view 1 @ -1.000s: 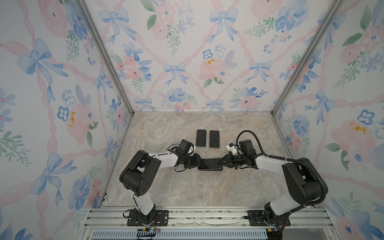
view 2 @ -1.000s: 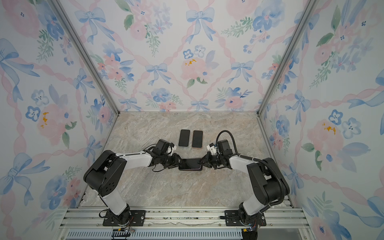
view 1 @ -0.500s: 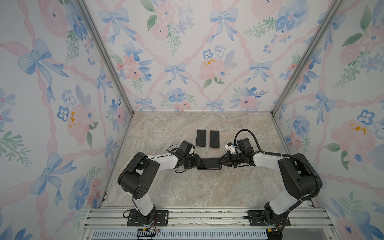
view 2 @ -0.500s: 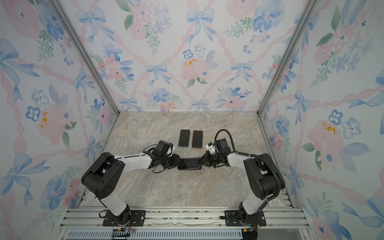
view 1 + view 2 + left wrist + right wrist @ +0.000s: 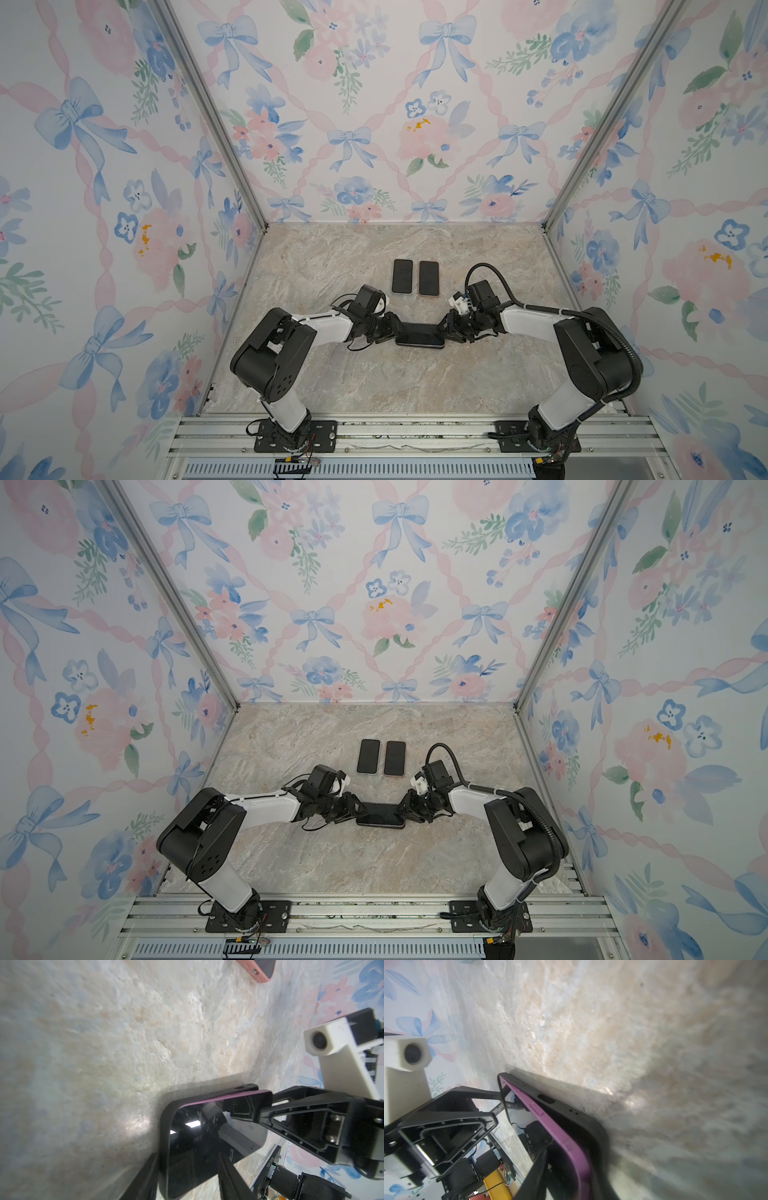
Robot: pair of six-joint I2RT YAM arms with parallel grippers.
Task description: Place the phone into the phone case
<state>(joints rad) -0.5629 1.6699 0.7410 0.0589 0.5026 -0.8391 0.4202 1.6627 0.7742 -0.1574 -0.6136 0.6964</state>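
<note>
A phone (image 5: 419, 334) (image 5: 380, 814) with a purple rim lies crosswise on the marble floor, partly seated in a black phone case (image 5: 164, 1136). In the right wrist view the purple rim (image 5: 560, 1132) stands proud of the case wall (image 5: 583, 1126) at my right gripper's end. My left gripper (image 5: 395, 328) (image 5: 187, 1155) is part open at the case's left end, one finger against its back and one on the screen. My right gripper (image 5: 442, 330) (image 5: 249, 1103) is at the right end with its jaws slightly apart, and one finger (image 5: 537, 1167) rests on the screen.
Two more phones lie side by side behind the grippers, one in a pale case (image 5: 402, 276) and one in a pink case (image 5: 429, 277) (image 5: 259, 970). Flowered walls close in the left, right and back. A metal rail (image 5: 395, 432) runs along the front.
My right gripper's jaws have come apart at the phone's right end. Both wrists and the phone have crept slightly towards the front. The left gripper stays part open.
</note>
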